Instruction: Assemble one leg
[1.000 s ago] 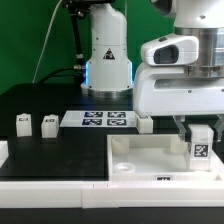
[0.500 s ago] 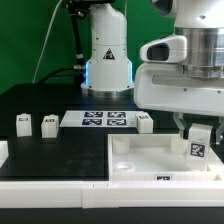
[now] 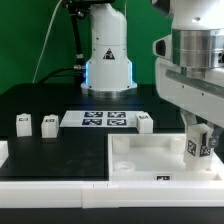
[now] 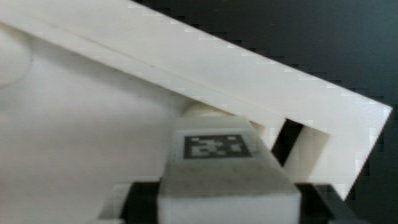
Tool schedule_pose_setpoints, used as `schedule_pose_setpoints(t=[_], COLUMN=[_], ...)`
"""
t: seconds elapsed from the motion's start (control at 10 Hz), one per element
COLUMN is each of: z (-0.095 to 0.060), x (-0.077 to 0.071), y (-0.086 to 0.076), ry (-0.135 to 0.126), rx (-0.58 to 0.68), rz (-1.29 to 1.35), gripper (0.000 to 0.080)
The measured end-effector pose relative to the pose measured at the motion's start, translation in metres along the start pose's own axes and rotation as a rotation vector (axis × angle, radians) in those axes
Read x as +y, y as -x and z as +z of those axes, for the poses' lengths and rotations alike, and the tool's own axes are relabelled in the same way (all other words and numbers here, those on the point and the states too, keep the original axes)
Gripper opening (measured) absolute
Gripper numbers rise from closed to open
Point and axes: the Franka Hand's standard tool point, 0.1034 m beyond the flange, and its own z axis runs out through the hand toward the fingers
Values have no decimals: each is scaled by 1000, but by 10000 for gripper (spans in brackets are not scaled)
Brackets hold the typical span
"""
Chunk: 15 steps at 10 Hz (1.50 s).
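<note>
Exterior and wrist views, leg insertion step. We see the gripper (image 3: 201, 140) at the right edge of the exterior frame, its jaws clamped on the leg (image 3: 199, 146), a small white block whose marker tag faces the camera. Compared with half a second ago, the wrist has rotated: the broad white housing that stood square to the camera now shows a narrower, turned face, and the leg's tag sits slightly tilted and a little further toward the exterior view's left. The leg is in the near right corner of the white tray (image 3: 140, 160), the large flat piece filling the lower right of the frame.

In the wrist view the leg (image 4: 221, 158) occupies the lower centre, pressed close beside the tray's raised rim (image 4: 214, 65), which runs diagonally across the frame; we cannot tell whether its lower end touches the tray floor.

We read the rotation as a screwing or seating motion, so the leg is probably being worked into a corner socket.

Three spare legs (image 3: 48, 123) rest on the black table (image 3: 40, 150) near the marker board (image 3: 105, 119), in the middle left of the frame.
</note>
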Motion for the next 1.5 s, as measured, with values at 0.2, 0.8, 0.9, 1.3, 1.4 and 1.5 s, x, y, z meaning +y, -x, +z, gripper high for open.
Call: schedule_pose_setpoints(t=[0.2, 0.8, 0.9, 1.3, 1.4, 1.5], z=[0, 0, 0, -1, -1, -1], x=[0, 1, 0, 1, 1, 1], y=[0, -4, -3, -6, -7, -7], ry=[-1, 12, 19, 37, 41, 42], rx=[2, 27, 41, 30, 30, 29], rz=[81, -523, -683, -1153, -1244, -1277], gripper=[298, 640, 648, 648, 648, 504])
